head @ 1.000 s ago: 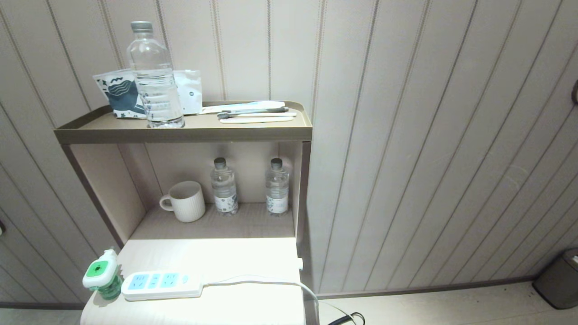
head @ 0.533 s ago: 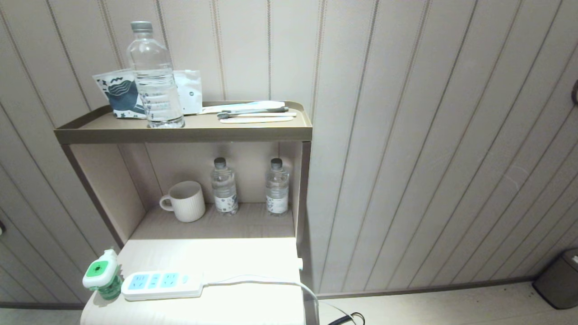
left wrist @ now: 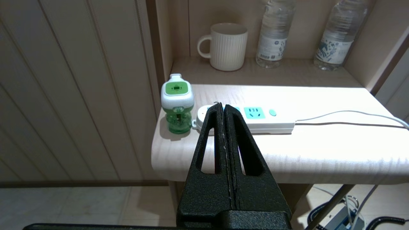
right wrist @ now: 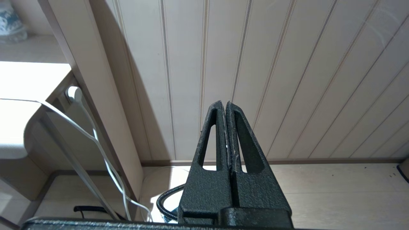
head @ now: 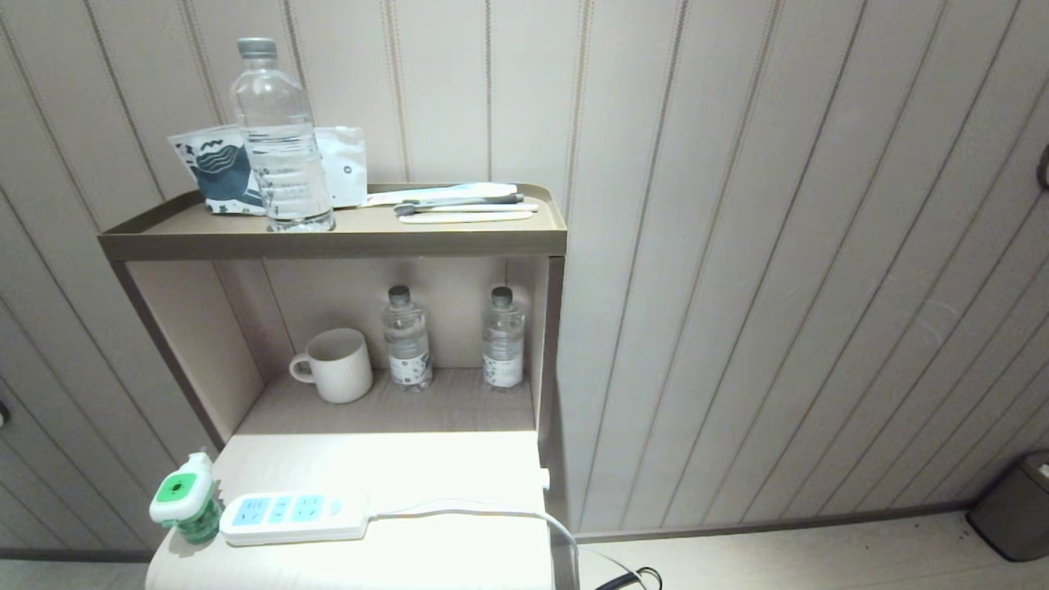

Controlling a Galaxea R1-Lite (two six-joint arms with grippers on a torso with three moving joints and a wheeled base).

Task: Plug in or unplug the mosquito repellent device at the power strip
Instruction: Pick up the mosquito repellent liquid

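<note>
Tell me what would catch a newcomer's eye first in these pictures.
Probably the bright green mosquito repellent device, standing upright at the left end of the white power strip, unplugged, on the lit white counter. Next, the tall clear water bottle on the top shelf.

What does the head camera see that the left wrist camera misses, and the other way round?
Only the head view shows the top shelf with its big bottle, packets and a bin on the floor. Only the left wrist view shows the left gripper, shut and held short of the table. Both show the repellent device standing unplugged beside the power strip, plus the mug and two small bottles.
</note>
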